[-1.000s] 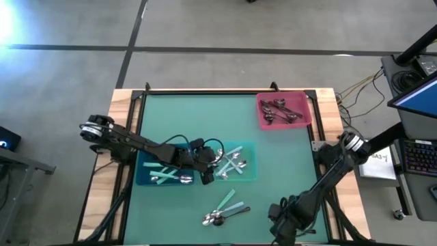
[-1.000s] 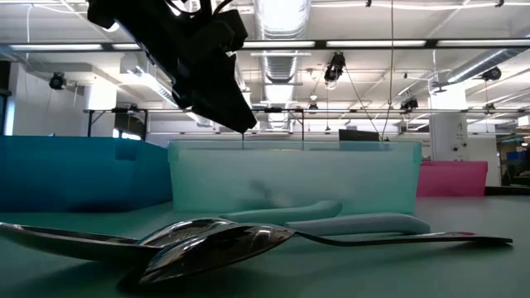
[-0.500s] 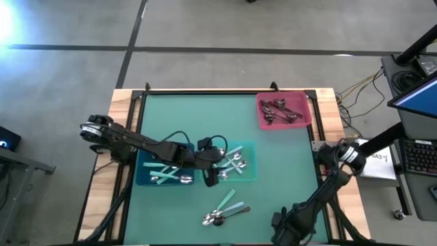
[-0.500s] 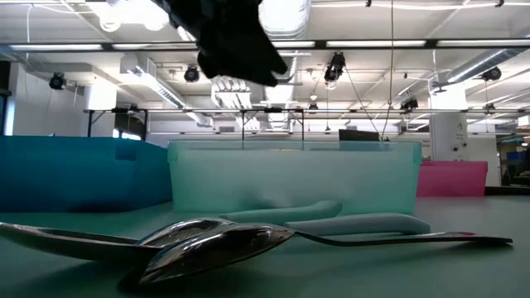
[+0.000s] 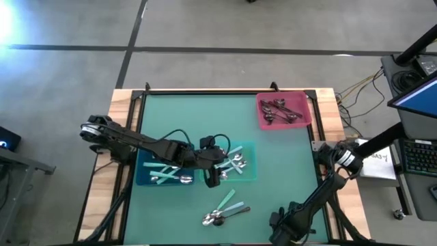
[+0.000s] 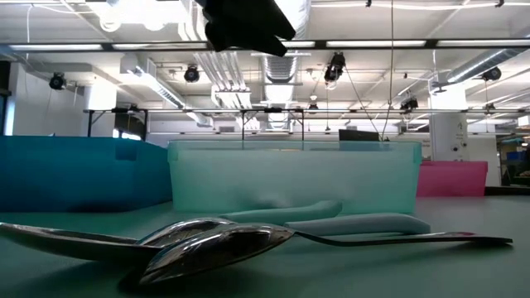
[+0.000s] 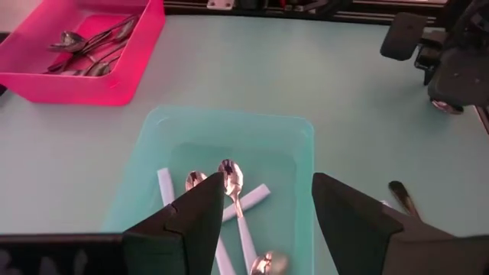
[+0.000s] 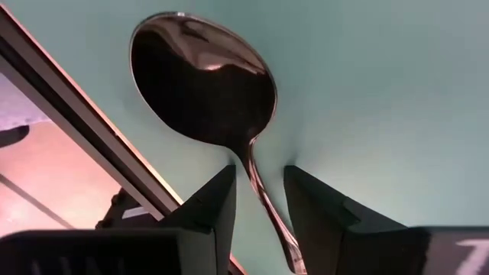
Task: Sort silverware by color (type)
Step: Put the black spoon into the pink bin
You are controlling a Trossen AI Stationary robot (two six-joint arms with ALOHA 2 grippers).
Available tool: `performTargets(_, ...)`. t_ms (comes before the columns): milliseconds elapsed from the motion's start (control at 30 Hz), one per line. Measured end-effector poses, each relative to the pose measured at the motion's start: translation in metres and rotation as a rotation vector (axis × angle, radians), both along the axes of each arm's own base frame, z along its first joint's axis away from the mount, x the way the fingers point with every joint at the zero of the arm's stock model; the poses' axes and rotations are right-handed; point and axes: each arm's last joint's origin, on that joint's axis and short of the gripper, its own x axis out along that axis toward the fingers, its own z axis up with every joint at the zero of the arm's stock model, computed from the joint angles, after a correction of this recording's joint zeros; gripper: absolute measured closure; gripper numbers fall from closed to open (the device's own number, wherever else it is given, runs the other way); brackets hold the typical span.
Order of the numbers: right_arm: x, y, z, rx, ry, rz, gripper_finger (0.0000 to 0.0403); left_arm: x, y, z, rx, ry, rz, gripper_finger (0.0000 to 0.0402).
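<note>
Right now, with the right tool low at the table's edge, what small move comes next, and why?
Probably close the right tool on the dark spoon: its fingers straddle the handle just behind the bowl, not yet pinching. The left tool hangs open and empty above the teal bin.

This was a robotics lab in a large industrial hall: exposed ceiling ducts and strip lights ran overhead, the concrete floor was bare, and a computer keyboard sat beside the wood-edged counter.
</note>
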Motion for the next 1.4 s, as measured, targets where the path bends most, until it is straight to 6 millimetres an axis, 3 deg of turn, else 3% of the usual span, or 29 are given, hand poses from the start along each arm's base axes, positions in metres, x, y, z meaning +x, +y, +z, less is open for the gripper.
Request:
performTargets(133, 0.000, 0.000, -0.008, -0.015, 0.015, 0.022, 0.0314, -0.001, -0.004, 0.005, 0.002, 0.008, -0.011, 0.0217)
performTargets(300, -0.001, -0.001, -0.008, -0.013, 0.012, 0.055, 0.0383, -0.003, -0.010, 0.009, 0.008, 0.028, -0.029, 0.0217)
performTargets(467, -0.001, -0.002, -0.005, -0.005, 0.007, 0.072, 0.0392, -0.009, -0.021, 0.013, 0.020, 0.087, -0.059, 0.0217)
performTargets(633, 0.002, -0.013, 0.011, -0.017, -0.028, 0.077, 0.0393, -0.021, -0.035, 0.014, 0.007, 0.202, -0.107, 0.0217)
performTargets(767, 0.013, -0.031, 0.034, -0.058, -0.160, 0.079, 0.0393, -0.031, -0.047, 0.011, -0.003, 0.267, -0.122, 0.0218)
performTargets(1033, 0.040, -0.081, 0.077, -0.142, -0.429, 0.138, 0.0394, -0.037, -0.058, -0.010, 0.015, 0.230, -0.109, 0.0235)
performTargets(1200, 0.056, -0.123, 0.110, -0.255, -0.613, 0.158, 0.0394, -0.031, -0.057, -0.020, 0.034, 0.094, -0.054, 0.0243)
performTargets(1400, 0.071, -0.169, 0.158, -0.432, -0.958, 0.138, 0.0394, -0.022, -0.060, -0.022, 0.048, -0.147, -0.111, 0.0244)
